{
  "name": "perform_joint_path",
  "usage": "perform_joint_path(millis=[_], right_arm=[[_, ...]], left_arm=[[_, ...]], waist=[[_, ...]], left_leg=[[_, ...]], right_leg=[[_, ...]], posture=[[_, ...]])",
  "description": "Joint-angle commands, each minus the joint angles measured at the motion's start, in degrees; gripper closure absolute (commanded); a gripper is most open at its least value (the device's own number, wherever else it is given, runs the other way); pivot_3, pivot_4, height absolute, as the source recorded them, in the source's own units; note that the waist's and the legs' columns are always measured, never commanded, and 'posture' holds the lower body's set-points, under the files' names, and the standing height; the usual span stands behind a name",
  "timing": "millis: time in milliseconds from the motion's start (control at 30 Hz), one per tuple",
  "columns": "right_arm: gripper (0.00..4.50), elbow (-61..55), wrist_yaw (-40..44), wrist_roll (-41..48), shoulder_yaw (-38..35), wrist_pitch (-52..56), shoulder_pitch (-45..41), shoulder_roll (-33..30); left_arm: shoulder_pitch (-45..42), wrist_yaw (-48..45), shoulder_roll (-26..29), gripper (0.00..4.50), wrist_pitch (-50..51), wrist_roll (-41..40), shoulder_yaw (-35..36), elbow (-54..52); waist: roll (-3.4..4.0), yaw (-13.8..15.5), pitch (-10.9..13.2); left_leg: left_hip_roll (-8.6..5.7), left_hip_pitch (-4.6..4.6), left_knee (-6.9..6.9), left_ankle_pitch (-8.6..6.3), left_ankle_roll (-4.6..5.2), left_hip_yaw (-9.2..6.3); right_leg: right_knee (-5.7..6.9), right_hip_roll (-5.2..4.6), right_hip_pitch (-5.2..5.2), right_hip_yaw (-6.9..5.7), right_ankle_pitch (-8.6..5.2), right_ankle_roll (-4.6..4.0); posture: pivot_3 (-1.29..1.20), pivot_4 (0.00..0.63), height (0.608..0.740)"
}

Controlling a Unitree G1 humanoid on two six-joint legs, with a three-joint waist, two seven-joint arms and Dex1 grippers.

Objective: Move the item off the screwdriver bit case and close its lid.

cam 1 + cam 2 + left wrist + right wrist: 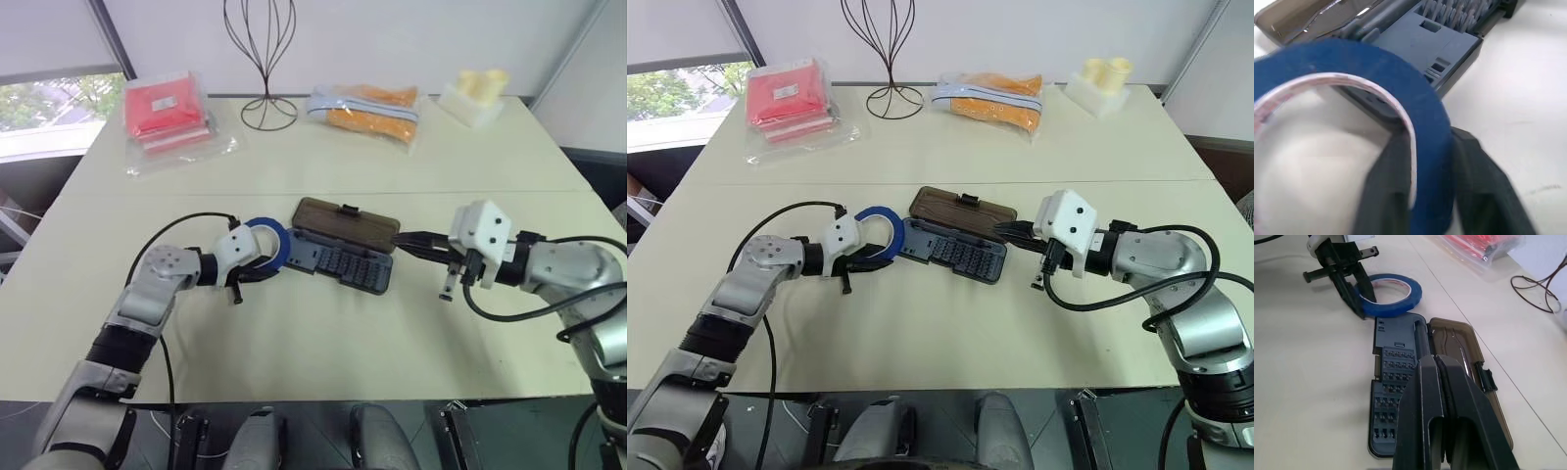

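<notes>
**Ann:** Left gripper (865,262) is clamped on the roll of blue tape (877,232), one finger (1386,196) inside the ring and the other outside the band. That's plain from the wrist camera.

**Ben:** And the right gripper (1437,363)?

**Ann:** Fingers pressed together, nothing between them, hovering over the lid end of the case at about three o'clock on the scene.

**Ben:** Take it from the biggest down. The worktop (323,323)?

**Ann:** Pale cream, with a seam line running across the middle. At eleven o'clock lies a red packet in a clear bag (167,113). At twelve stands a thin wire stand (263,59), at one o'clock an orange bundle in clear wrap (367,110), and at two o'clock a small white holder with pale yellow cups (472,96).

**Ben:** Now the screwdriver bit case (345,262).

**Ann:** Dead centre, dark grey-blue, lying flat and open with rows of bit sockets showing. Its lid (345,223), smoky brown and see-through, is folded back flat on the far side, the small black latch tab (348,209) on its outer edge.

**Ben:** And the tape against the case?

**Ann:** At the case's nine o'clock end, tilted. From the head cameras its rim sits right at that end; whether it touches the case, I cannot tell. The ring's open centre shows bare worktop.
</notes>
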Motion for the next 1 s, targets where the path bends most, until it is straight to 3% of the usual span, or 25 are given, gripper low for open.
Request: perform_joint_path(millis=[33, 267, 467, 567, 700, 900, 1000], right_arm=[[4.50, -1.7, -0.4, 0.0, -1.0, -0.9, -0.4, 0.1], [4.50, -1.7, -0.4, -0.1, -0.4, -0.8, -0.5, 0.2], [4.50, -0.6, 0.3, -0.4, 1.3, -1.4, -1.6, 1.0], [4.50, 0.9, 1.2, -0.7, 2.8, -2.2, -3.1, 1.7], [4.50, 3.5, 2.6, -1.4, 4.7, -3.7, -5.4, 2.8], [4.50, 5.5, 3.7, -2.2, 6.1, -5.1, -7.1, 3.7], [4.50, 5.7, 3.9, -2.3, 6.1, -5.3, -7.2, 3.9]], left_arm=[[1.1, -0.9, 0.0, 4.03, 1.6, 0.3, -1.0, 0.3], [2.8, 4.7, 0.0, 4.03, 8.1, -3.4, 5.9, -3.6], [3.2, 18.9, -2.6, 4.03, 17.7, -8.6, 18.6, -7.7], [3.3, 29.2, -3.2, 4.03, 21.8, -10.0, 28.2, -8.6], [5.7, 40.5, -1.8, 4.03, 21.6, -8.0, 37.7, -5.0], [8.6, 50.3, -0.1, 4.03, 21.1, -6.9, 45.0, 0.7], [9.1, 53.3, -0.1, 2.59, 20.2, -6.9, 46.5, 3.2]], waist=[[0.00, 0.0, 0.0], [0.00, -0.3, 0.0], [-0.05, -0.2, 0.0], [-0.06, -0.1, 0.0], [-0.06, -0.2, 0.0], [-0.10, 0.2, 0.0], [-0.19, 0.4, 0.0]], left_leg=[[0.00, 0.00, 0.00, 0.00, 0.00, 0.00], [0.03, 0.00, 0.00, 0.00, 0.00, 0.00], [0.05, -0.01, 0.00, 0.00, 0.00, -0.03], [0.05, -0.04, 0.01, 0.00, 0.00, -0.05], [0.05, -0.02, -0.02, 0.00, -0.01, -0.05], [0.03, -0.03, -0.02, 0.01, -0.04, -0.06], [0.02, -0.06, -0.01, 0.02, -0.05, -0.09]], right_leg=[[0.00, 0.00, 0.00, 0.00, 0.00, 0.00], [0.01, 0.01, -0.01, 0.00, 0.00, 0.00], [0.03, 0.02, -0.04, 0.00, 0.00, 0.00], [0.03, 0.00, -0.05, 0.00, 0.00, 0.01], [0.03, 0.00, -0.08, -0.01, 0.00, 0.01], [0.02, -0.04, -0.08, -0.02, 0.01, 0.01], [0.01, -0.08, -0.07, -0.04, 0.01, 0.00]], posture=[[0.00, 0.150, 0.740], [0.00, 0.150, 0.740], [0.00, 0.150, 0.740], [0.00, 0.150, 0.740], [0.00, 0.150, 0.740], [0.00, 0.150, 0.740], [0.00, 0.150, 0.740]])
